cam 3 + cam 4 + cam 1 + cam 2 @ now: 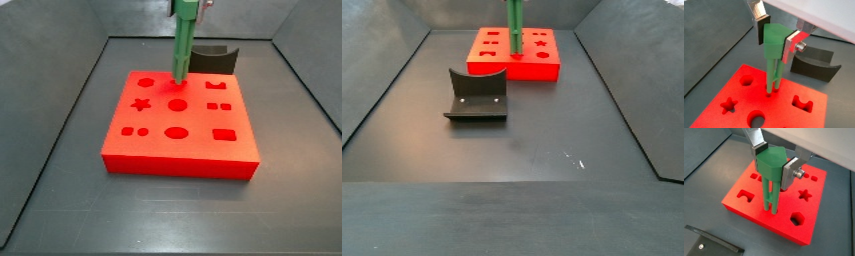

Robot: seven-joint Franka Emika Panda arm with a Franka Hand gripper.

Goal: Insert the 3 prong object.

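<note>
Lowering the prongs into the block

Sitting upper centre in a side view, the red block (181, 128) already meets the 3 prong object (179, 50), whose tips seem just entered in a hole near its far edge; most of the length remains to go down, by my judgement. The gripper (777, 36) hangs above, upright, its fingers (761, 29) clamped on the green head. The dark grey curved block (214, 57) stands behind.
</note>
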